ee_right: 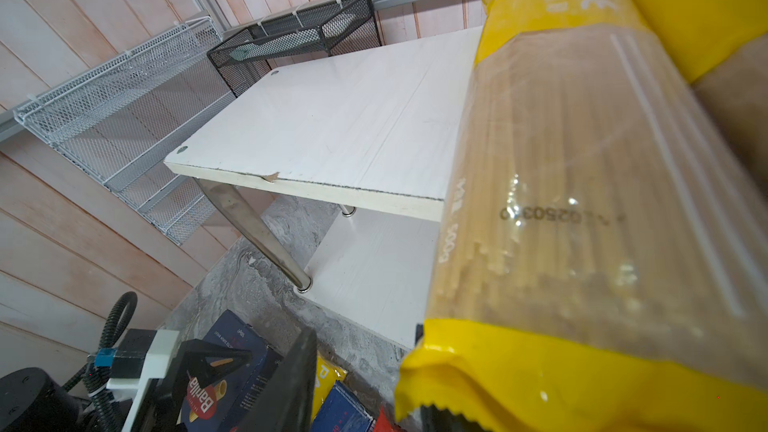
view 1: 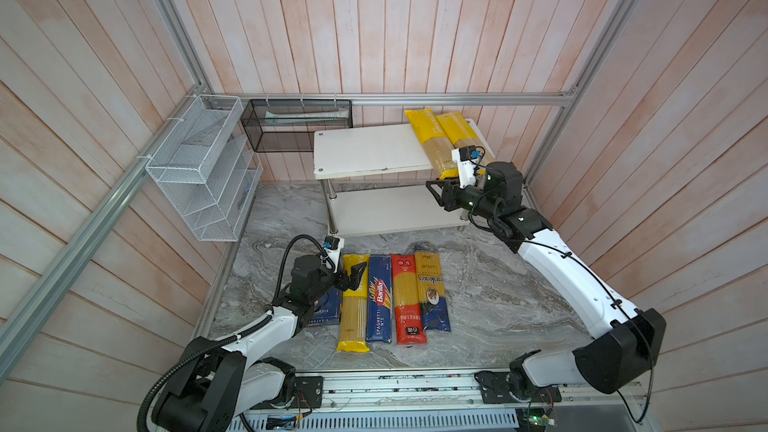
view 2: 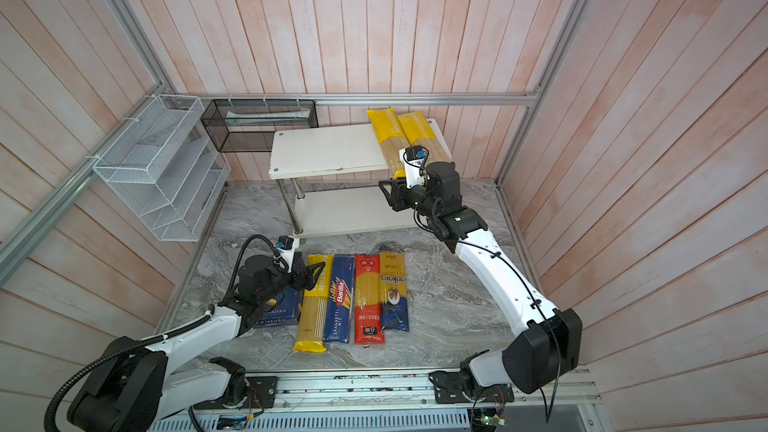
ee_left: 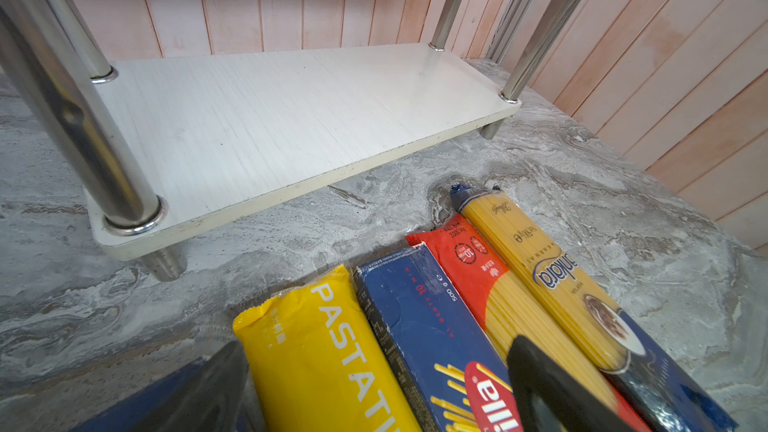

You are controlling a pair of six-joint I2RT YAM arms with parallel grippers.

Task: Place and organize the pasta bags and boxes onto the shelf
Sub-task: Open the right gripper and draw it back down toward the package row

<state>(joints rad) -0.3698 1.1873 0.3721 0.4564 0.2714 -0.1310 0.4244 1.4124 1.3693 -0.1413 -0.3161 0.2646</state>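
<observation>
On the shelf's top board (view 1: 365, 151) two yellow-ended bags (view 1: 430, 139) (view 1: 461, 130) lie side by side at the right end, their near ends sticking out over the front edge. My right gripper (view 1: 433, 193) hovers open just under the nearer bag's overhanging end (ee_right: 540, 371), which covers one finger. A row lies on the marble: the wide pasta box (view 1: 328, 311) half under my left arm, a yellow-ended bag (view 1: 353, 309), the narrow spaghetti box (view 1: 379, 301), a red-ended bag (view 1: 408, 301), a beige-and-navy bag (view 1: 432, 292). My left gripper (ee_left: 374, 401) is open, over the yellow bag and narrow box.
The shelf's lower board (view 1: 395, 209) is bare. A white wire mesh rack (view 1: 203, 168) and a black mesh basket (view 1: 291, 124) hang on the back left frame. Wood-panel walls close in on three sides. Open marble lies to the right of the row.
</observation>
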